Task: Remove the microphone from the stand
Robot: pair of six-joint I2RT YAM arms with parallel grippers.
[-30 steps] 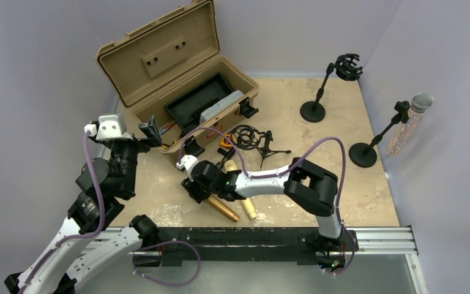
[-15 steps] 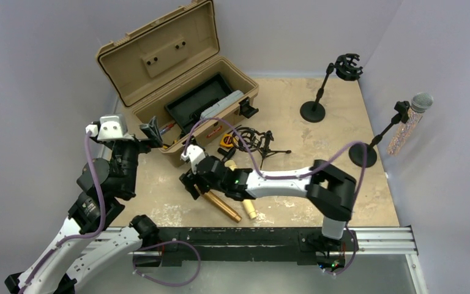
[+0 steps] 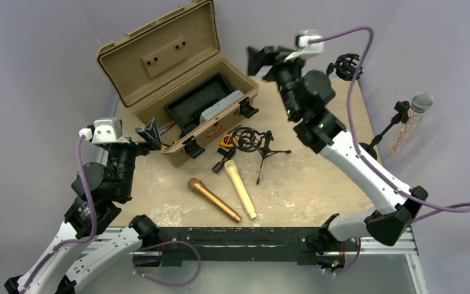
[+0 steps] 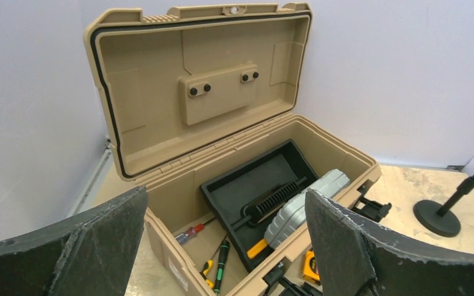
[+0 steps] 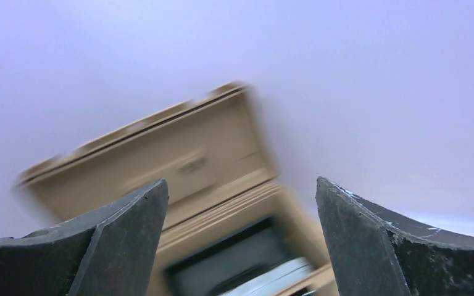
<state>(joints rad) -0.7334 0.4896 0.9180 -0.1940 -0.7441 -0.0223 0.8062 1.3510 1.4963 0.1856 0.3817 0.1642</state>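
— Where are your jaws?
— My left jaws gape wide and empty, facing the open case. My right jaws, raised right of the case, also gape wide, holding nothing.
— And the microphone?
— The microphone sits clipped in its stand at the surface's far right edge, well apart from both.

left arm: rises from lower left of the top view, elbow folded, wrist level at mid left. left gripper points right, jaws spread wide, both fingers showing at the bottom of its wrist view. right arm: elbow low at lower right, forearm stretched up to top centre. right gripper points left, jaws wide apart; its wrist view is blurred.
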